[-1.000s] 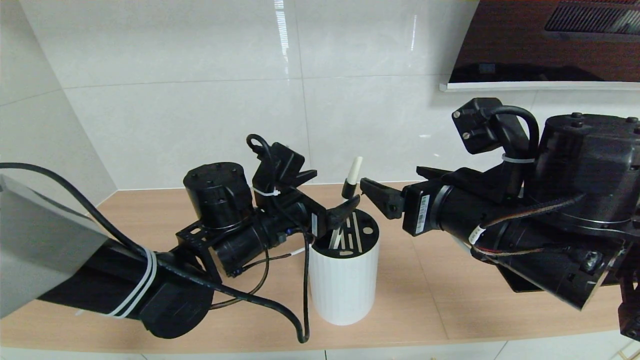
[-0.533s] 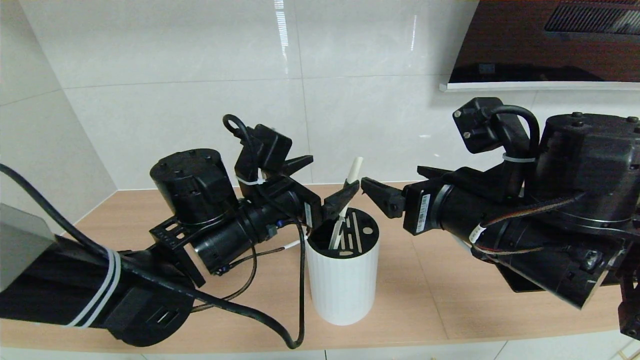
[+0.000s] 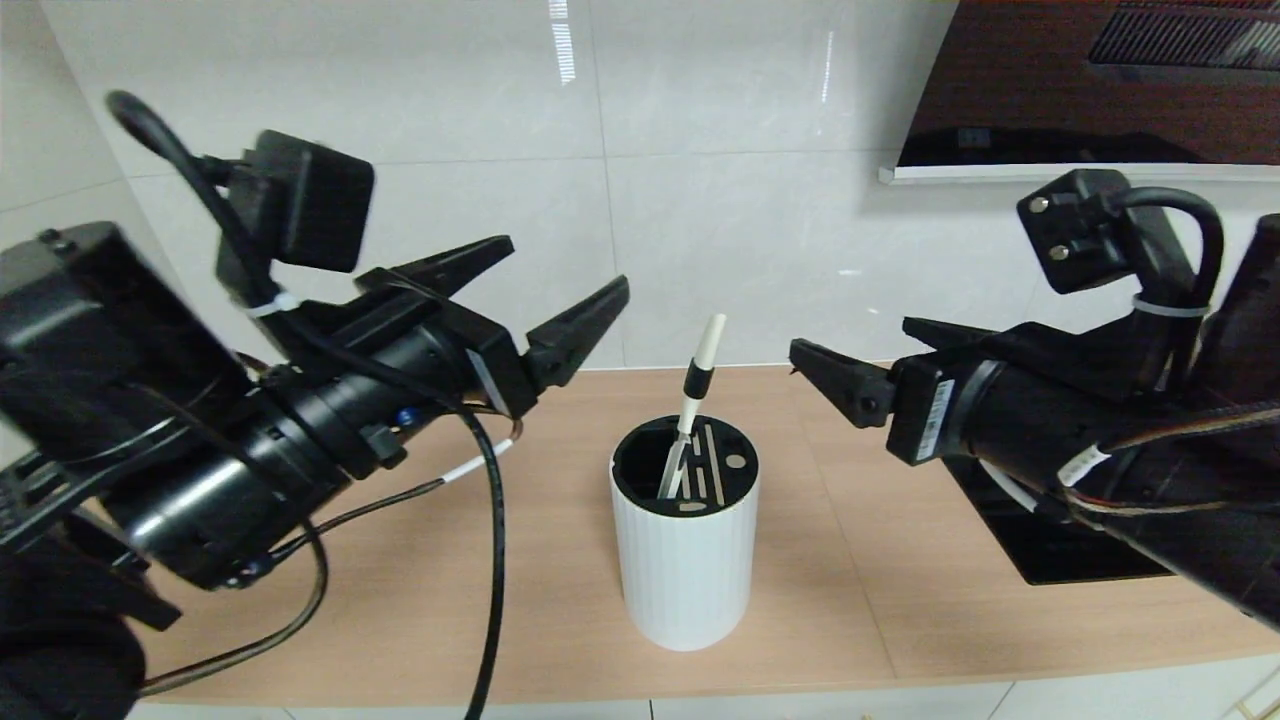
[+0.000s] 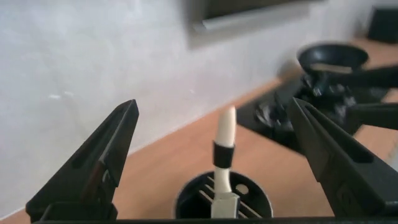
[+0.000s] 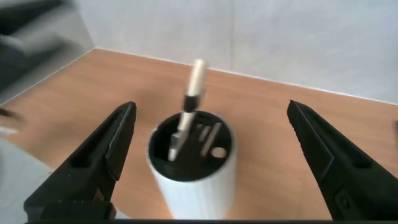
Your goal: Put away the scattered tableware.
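A white ribbed holder [image 3: 685,560] with a black slotted top stands on the wooden counter [image 3: 420,600]. A utensil with a cream handle and black band [image 3: 701,365] leans in one of its slots, and nothing touches it. My left gripper [image 3: 563,266] hangs open above and to the left of the holder. My right gripper [image 3: 851,338] is open to the right, at the height of the handle. The left wrist view shows the utensil [image 4: 224,142] and holder [image 4: 245,198] beyond the left gripper [image 4: 212,103]. The right wrist view shows the holder [image 5: 194,168] and utensil [image 5: 193,87] beyond the right gripper [image 5: 211,106].
A black cooktop [image 3: 1060,550] is set into the counter at the right, with a dark pan [image 4: 333,58] on it. A range hood [image 3: 1100,80] hangs above it. The tiled wall [image 3: 700,200] closes off the back, and the counter's front edge runs close below the holder.
My left gripper has pulled back up and to the left. My right gripper has drawn back to the right. The utensil stays in the holder.
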You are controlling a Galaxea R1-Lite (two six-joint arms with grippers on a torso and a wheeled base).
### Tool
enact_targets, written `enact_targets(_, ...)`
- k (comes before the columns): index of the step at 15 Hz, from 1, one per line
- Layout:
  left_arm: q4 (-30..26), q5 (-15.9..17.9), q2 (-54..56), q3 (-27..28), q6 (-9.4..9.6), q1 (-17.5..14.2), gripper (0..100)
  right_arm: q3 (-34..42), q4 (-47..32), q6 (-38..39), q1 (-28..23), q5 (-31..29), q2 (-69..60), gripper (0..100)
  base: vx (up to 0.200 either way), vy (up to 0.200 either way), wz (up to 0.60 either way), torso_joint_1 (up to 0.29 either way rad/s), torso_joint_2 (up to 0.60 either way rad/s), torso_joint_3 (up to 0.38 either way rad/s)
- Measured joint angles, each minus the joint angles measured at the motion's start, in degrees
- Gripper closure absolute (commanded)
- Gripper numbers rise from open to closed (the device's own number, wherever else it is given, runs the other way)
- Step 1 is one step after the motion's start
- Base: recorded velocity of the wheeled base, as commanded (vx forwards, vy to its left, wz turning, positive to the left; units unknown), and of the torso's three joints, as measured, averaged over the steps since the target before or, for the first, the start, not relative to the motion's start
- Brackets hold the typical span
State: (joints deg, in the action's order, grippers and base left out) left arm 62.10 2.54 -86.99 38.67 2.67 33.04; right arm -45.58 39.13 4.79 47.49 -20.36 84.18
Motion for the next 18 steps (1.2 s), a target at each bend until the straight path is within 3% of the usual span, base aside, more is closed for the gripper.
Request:
enact_targets(2,-1.26,-1.61,5.29,-2.73,-0.05,-1.87,0,3.47,-0.07,-1.57,-2.68,-1.54,-4.13,0,0.000,0.000,0.00,0.000,0.00,0.000)
enact_targets(5,-7.01,-2.21,15.10,-7.12,-0.22,-6.12,0,10.03,-0.11,-4.97,-10.97,-5.06,-12.00,0,0.000,0.000,0.00,0.000,0.00,0.000)
enact_targets(7,-15.71,-2.29,24.59,-9.90,-1.04,-8.98,0,15.70,-0.49,-5.74,-19.38,-5.45,-19.71,0,0.000,0.000,0.00,0.000,0.00,0.000)
enact_targets(9,-29.20,-2.16,36.44,-11.67,-2.05,-11.74,0,21.03,-3.77,-6.35,-26.28,-4.99,-30.43,0,0.000,0.000,0.00,0.000,0.00,0.000)
enact_targets(12,-47.37,-1.26,53.92,-12.63,-2.83,-18.10,0,24.72,-18.05,-7.00,-31.54,-4.08,-48.32,0,0.000,0.000,0.00,0.000,0.00,0.000)
enact_targets(15,-58.58,0.48,67.27,-13.15,-3.18,-25.32,0,25.38,-29.04,-8.34,-35.07,-3.47,-62.71,0,0.000,0.000,0.00,0.000,0.00,0.000)
enact_targets(18,-67.21,1.27,76.83,-13.53,-3.24,-29.35,0,26.37,-33.37,-9.74,-40.01,-0.20,-72.55,0,0.000,0.000,0.00,0.000,0.00,0.000)
